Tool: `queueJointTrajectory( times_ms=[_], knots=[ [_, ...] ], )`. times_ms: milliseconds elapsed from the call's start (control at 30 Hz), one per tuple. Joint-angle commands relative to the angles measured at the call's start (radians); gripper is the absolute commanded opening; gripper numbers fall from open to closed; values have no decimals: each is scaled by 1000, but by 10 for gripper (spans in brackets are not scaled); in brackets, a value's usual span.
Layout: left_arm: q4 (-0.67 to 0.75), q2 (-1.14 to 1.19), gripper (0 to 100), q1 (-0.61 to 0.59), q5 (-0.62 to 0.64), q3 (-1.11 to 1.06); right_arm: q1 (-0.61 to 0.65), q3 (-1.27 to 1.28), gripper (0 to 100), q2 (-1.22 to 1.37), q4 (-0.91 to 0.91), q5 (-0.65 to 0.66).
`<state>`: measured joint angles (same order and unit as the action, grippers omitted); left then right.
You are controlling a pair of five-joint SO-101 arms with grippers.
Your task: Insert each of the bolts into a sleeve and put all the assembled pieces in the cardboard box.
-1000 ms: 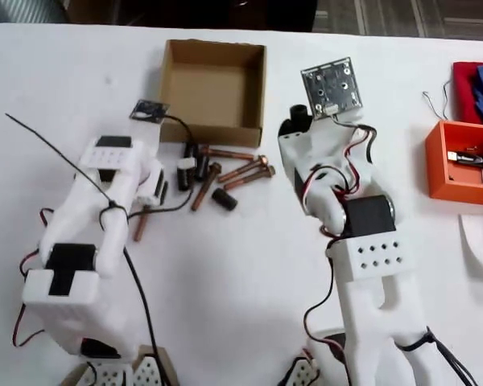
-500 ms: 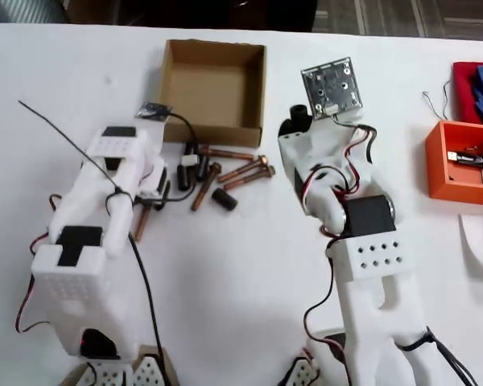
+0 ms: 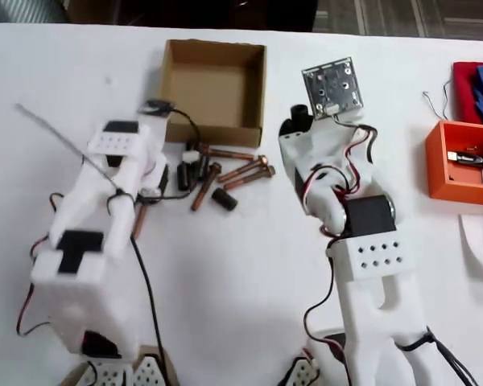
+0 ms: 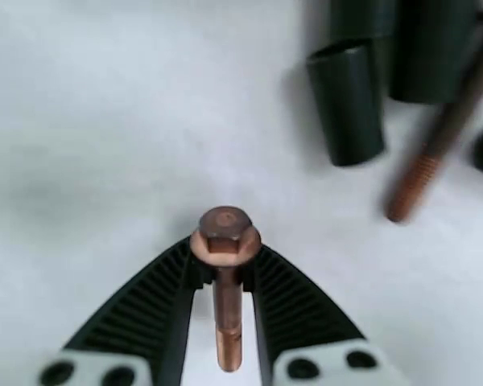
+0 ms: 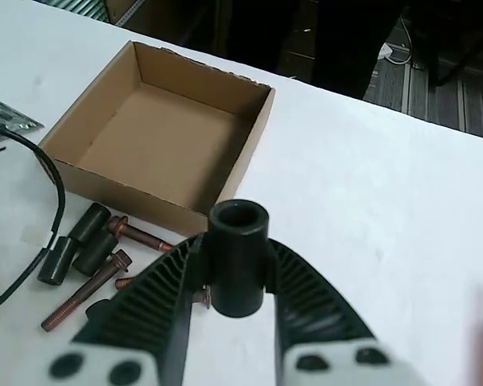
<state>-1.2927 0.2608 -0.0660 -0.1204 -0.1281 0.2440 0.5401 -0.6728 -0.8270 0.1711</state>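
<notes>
- The bolt (image 4: pixel 225 235) is clamped in the left gripper (image 4: pixel 225 257). The ribbed jaws pinch it just under the hex head, and the shaft runs down below them. In the high view this arm is at the left of the frame.
- Held by the neck, the bolt probably cannot slip lengthwise, and its threaded end sticks out free below the jaws. It may not need turning before it can enter a bore.
- The sleeve (image 5: pixel 240 229) stands upright in the right gripper (image 5: pixel 236 261), squeezed at mid-height with its open bore facing up. This looks like a ready socket for the bolt.
- The loose bolts (image 3: pixel 243 170) and loose sleeves (image 3: pixel 224 199) lie in a tight cluster at the centre of the high view, between the arms and just below the box's front wall.
- The cardboard box (image 3: pixel 213 88) sits at the upper centre with nothing inside, so no piece is delivered yet.
- A black cable (image 3: pixel 185 129) loops from the left arm past the box's front corner, touching or nearly touching the cluster. It is a likely snag.
- The bare table (image 3: pixel 241 273) at lower centre gives the most room to bring both grippers together.
- The orange tray (image 3: pixel 451 173) sits at the right edge, well apart.
</notes>
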Motion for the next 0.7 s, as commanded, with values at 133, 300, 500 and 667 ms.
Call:
queueJointTrajectory(
  times_ms=[133,300,500,667],
  knots=[
    [37,-512,27,35,2,24,-7,127,20,-15,199,-95],
    [155,-792,27,31,77,-76,-7,160,20,-15,225,-115],
    [204,-1097,27,23,209,-269,2,305,20,-87,354,-117],
    [402,-1353,27,25,163,-493,68,520,20,-272,541,-109]
  ],
)
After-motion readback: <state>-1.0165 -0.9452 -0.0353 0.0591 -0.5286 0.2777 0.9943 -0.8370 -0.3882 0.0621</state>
